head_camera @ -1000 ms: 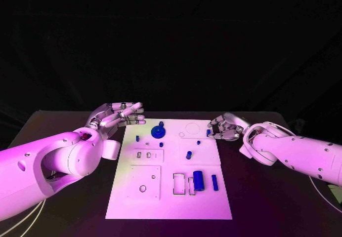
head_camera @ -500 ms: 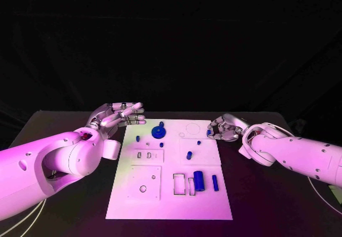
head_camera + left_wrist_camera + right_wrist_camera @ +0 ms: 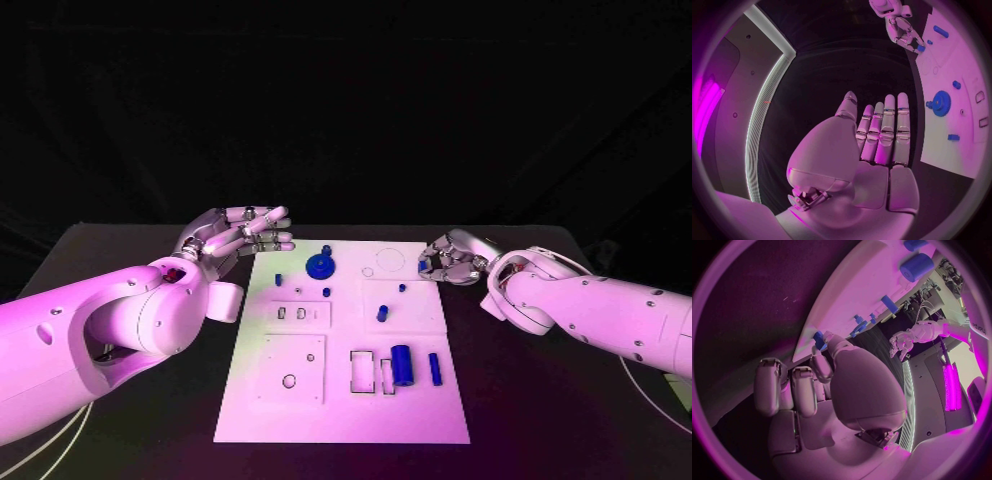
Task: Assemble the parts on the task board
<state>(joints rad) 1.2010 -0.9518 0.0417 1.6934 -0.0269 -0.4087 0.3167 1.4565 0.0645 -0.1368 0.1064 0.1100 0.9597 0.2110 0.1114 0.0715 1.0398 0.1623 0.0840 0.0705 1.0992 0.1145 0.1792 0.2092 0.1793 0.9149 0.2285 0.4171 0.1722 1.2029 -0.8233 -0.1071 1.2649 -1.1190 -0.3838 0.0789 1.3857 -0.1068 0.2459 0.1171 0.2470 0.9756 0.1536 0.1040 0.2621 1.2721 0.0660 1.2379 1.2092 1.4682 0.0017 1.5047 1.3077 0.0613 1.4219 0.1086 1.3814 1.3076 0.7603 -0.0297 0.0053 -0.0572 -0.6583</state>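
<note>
Blue, small plastic part point(image 3: 424, 267) sits pinched in the silver right hand point(image 3: 453, 259) at the flat white task board's point(image 3: 346, 400) far right edge. Silver left hand point(image 3: 231, 236) hovers spread, holding nothing, beside the far left corner.

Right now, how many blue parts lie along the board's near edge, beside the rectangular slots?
2: a thick blue cylinder right of the slots, and a thin blue bar right of it. None seems hidden.

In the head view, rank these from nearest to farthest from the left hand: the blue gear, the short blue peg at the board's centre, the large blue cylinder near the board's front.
From the left hand:
1. Blue gear, far-left part of the board.
2. Short blue peg, board's centre.
3. Large blue cylinder, near the front, right of centre.
</note>
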